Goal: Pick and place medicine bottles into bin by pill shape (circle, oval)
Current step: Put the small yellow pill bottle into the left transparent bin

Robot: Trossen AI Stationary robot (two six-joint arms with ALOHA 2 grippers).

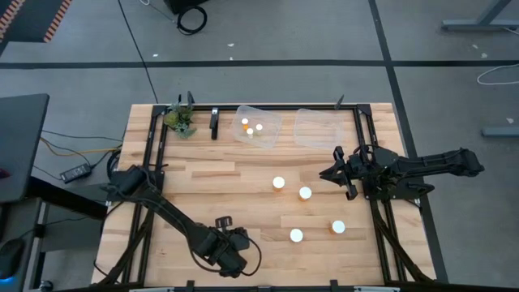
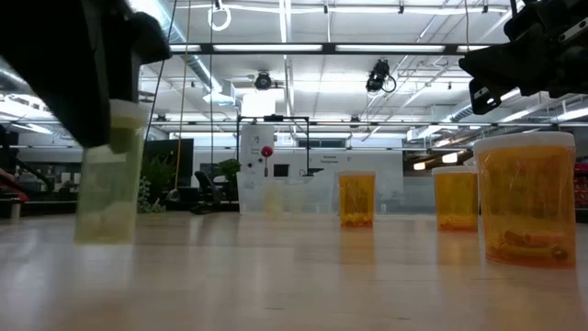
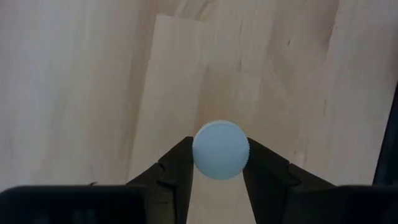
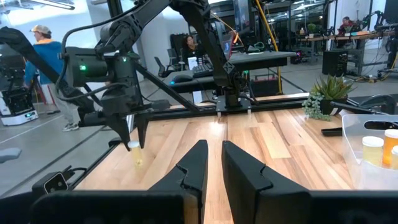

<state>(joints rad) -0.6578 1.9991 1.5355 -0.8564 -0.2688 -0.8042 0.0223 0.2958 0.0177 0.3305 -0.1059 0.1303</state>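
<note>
Left gripper: the left gripper [image 3: 221, 177], at the lower centre-left of the high view, has its two dark fingers [image 3: 177, 171] pressed against the sides of a small medicine bottle's white cap [image 3: 221, 150]; the held bottle [image 4: 134, 152] is tilted, just off the wooden table [image 1: 211, 182].
Low view: the same bottle [image 2: 110, 175] shows pale at the left of the frame, under the dark arm.
Right gripper: the right gripper [image 4: 212, 163] hangs above the table at the right of the high view, fingers drawn almost together, nothing between them.
Loose bottles: four medicine bottles stand apart on the table right of centre in the high view, at [image 1: 278, 182], [image 1: 305, 193], [image 1: 296, 236] and [image 1: 338, 228].
Left bin: a clear plastic bin [image 1: 272, 122] at the upper centre holds three bottles [image 1: 251, 127].
Right bin: a second clear bin [image 1: 323, 130] sits just beside it, to its right.
Plant: a small green plant [image 1: 180, 120] stands at the table's upper left corner.
Background: a person in a blue top [image 4: 50, 59] stands beyond the table in the right wrist view.
</note>
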